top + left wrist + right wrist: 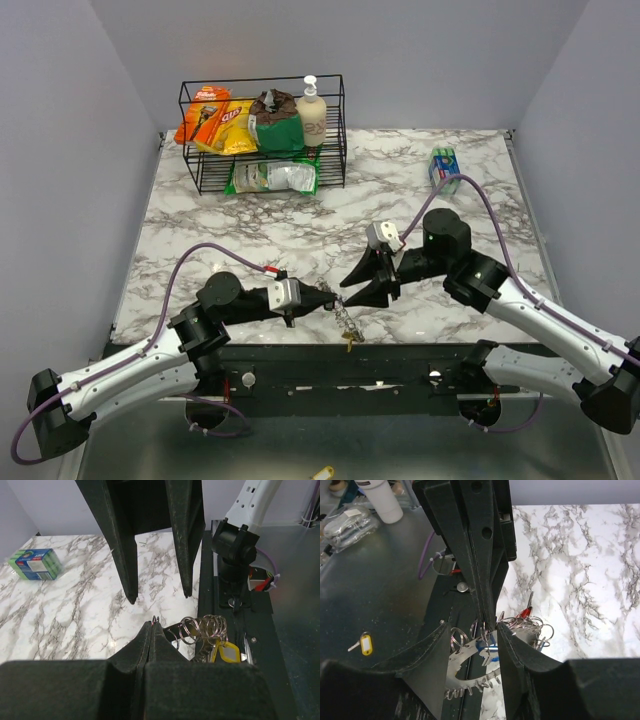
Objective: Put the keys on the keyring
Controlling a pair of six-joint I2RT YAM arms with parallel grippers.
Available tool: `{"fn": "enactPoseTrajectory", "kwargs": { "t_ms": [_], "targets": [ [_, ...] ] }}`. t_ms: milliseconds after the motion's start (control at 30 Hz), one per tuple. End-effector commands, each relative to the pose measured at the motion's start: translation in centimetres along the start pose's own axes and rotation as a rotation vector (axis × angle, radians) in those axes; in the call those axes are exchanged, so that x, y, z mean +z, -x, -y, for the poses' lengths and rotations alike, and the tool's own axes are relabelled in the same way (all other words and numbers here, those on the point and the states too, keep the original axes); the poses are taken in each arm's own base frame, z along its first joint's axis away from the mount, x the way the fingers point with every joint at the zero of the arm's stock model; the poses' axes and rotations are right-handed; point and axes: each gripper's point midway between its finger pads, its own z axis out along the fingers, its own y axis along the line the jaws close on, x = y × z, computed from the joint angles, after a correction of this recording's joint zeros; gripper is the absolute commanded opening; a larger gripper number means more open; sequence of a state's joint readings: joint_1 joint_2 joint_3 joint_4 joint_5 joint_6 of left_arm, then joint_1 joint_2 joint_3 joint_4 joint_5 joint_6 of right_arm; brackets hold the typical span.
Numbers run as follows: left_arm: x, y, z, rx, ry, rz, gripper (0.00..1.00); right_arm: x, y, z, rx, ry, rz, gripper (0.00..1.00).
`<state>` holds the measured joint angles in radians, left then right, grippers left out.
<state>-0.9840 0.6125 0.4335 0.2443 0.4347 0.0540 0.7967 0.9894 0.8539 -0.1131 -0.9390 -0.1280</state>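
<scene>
Marble tabletop [300, 225], grey walls round it. We see the keys [207, 630] bunched in the air above the tabletop's near edge, about mid-width, hanging from the left gripper. The bunch is a tangle of small split rings with one yellow tag [226, 652], one red head [525, 613] and one blue head [485, 647].

Keyring [155, 619]: silvery wire rings show, hanging right where the left gripper [153, 626] pinches. Left claw is fully closed, fingers pressed together on that wire.

Right gripper [159, 597] hangs just inboard of the near edge, claw part open and gripping nothing. Its tips point at the left tips and sit just apart from them.

We cannot tell how many keys are threaded on the ring.

One loose key [365, 645] with a yellow tag lies off the tabletop, on the dark floor [380, 580] below the near edge.

Far-left corner of the tabletop: black wire rack [338, 140] holding snack bags [225, 125] and a pump bottle [311, 112]. Far-right corner: blue-green box [444, 166].
</scene>
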Motion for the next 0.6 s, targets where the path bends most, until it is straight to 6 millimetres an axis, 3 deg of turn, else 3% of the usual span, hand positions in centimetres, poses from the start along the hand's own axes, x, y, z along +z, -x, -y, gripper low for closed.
{"fn": "enactPoseTrajectory", "kwargs": {
  "t_ms": [0, 433, 567],
  "targets": [
    [0.2, 4.6, 0.2, 0.052, -0.023, 0.132, 0.00, 0.4, 0.1, -0.2, 0.011, 0.043, 0.010, 0.51],
    [0.1, 5.3, 0.2, 0.054, -0.025, 0.147, 0.00, 0.9, -1.4, 0.8, 0.052, 0.019, -0.019, 0.41],
    [0.2, 5.3, 0.3, 0.051, -0.028, 0.149, 0.00, 0.9, -1.6, 1.0, 0.059, 0.008, -0.024, 0.28]
  ]
}}
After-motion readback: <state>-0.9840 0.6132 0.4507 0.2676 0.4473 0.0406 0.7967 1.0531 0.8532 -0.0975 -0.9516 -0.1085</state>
